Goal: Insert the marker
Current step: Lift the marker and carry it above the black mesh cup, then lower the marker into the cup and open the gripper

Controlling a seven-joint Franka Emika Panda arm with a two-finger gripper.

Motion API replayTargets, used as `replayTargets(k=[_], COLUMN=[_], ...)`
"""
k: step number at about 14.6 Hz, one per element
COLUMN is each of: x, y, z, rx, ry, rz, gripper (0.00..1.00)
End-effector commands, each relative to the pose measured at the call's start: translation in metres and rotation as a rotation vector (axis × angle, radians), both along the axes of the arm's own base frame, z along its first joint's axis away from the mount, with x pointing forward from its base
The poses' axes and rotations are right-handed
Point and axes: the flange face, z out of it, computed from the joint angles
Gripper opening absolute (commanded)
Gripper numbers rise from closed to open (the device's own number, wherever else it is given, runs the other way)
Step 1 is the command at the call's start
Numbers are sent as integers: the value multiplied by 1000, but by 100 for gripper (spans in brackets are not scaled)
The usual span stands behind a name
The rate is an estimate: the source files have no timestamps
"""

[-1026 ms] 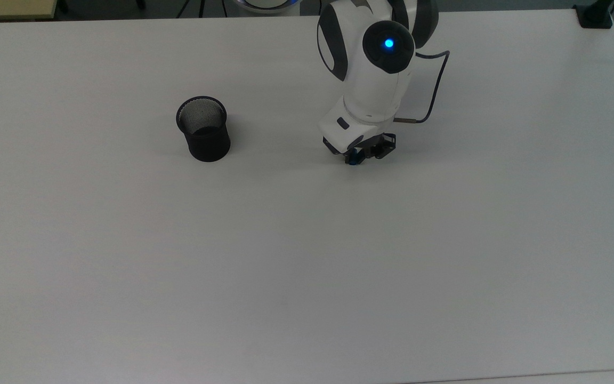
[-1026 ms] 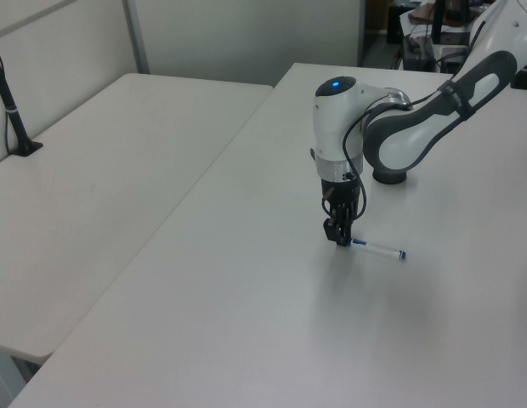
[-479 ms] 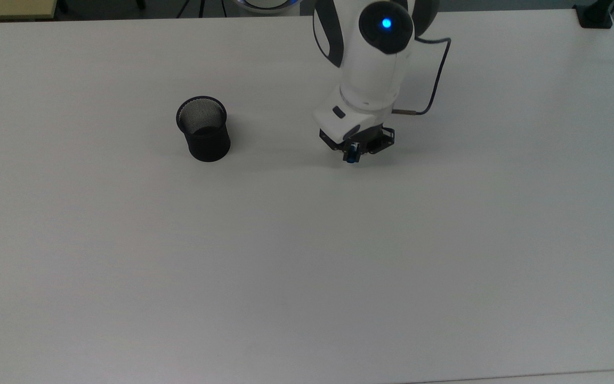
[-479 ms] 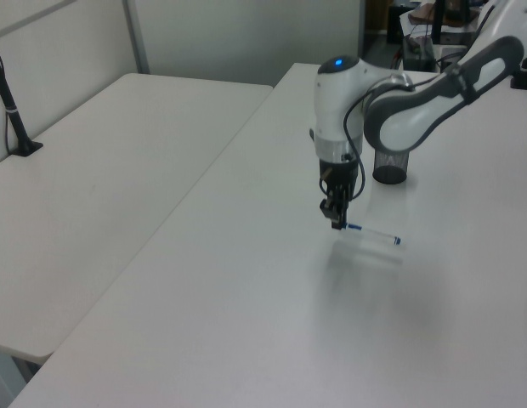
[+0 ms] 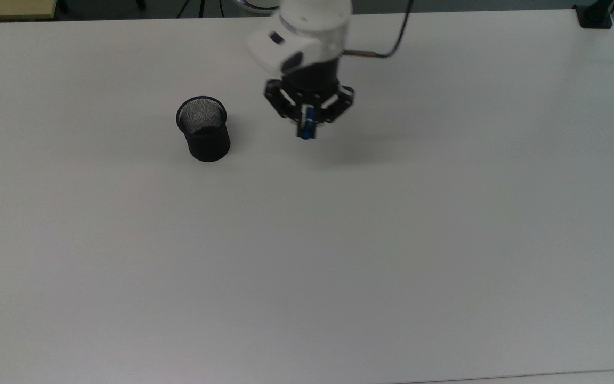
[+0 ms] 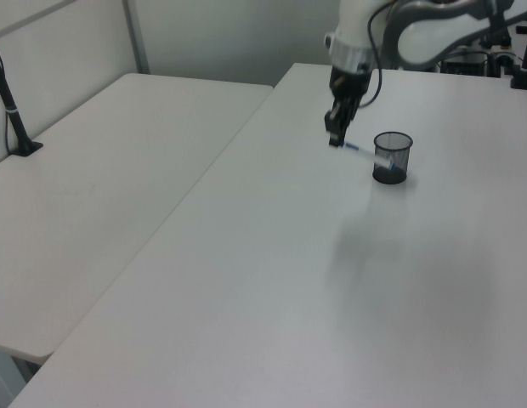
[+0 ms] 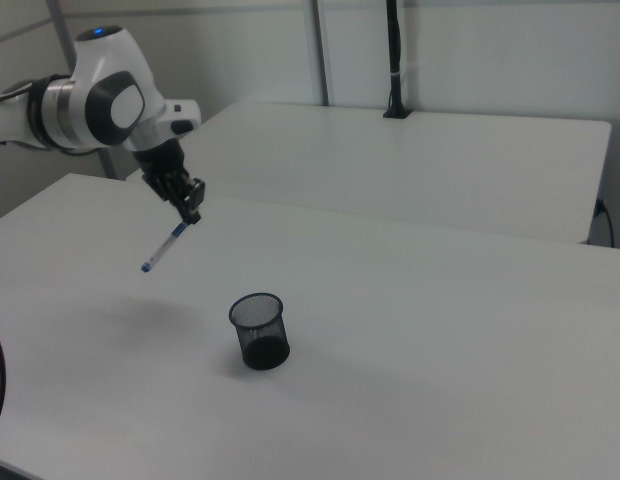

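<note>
Above a bare white table (image 5: 445,240), the single robot arm's gripper (image 7: 191,213) is clenched on one end of the marker (image 7: 163,249), carrying it clear of the surface with a soft shadow lying on the tabletop underneath. Seen in the right view, the marker hangs slantwise from the fingertips, its free end dipping down toward the right view's left, so the pen is tilted rather than upright; the end-on grip leaves nearly the whole barrel free, which looks suited to feeding the free end into an opening. In the left view the marker (image 6: 362,152) slopes from the gripper (image 6: 335,139) toward the black mesh cup (image 6: 392,157), its lower end near the cup's rim, though how close it truly comes cannot be told from that angle. From the top view the gripper (image 5: 306,124) and the blue end of the marker (image 5: 306,129) sit well apart from the cup (image 5: 203,128), off to the top view's right. The cup stands upright and open-mouthed, apparently empty, plainly the place meant to receive the pen. By count: one arm, one marker, one cup. Judged from this, the carry toward the cup is under way and the insertion is not yet done.
</note>
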Motion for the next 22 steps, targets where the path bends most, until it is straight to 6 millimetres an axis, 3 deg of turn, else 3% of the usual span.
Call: replayTargets(k=[1, 4, 6, 12, 13, 18, 22], x=[-5, -11, -24, -58, -60, -76, -80], y=[-52, -97, -127, -176, -184, -206, -200], z=[29, 44, 39, -28, -29, -27, -26], rx=[-17, -34, -50, -118, -124, -159, -150], ry=[-60, -168, -256, -498, -524, -520, -519], rz=[8, 4, 13, 49, 39, 53, 55], gripper=[0, 0, 0, 0, 0, 0, 0])
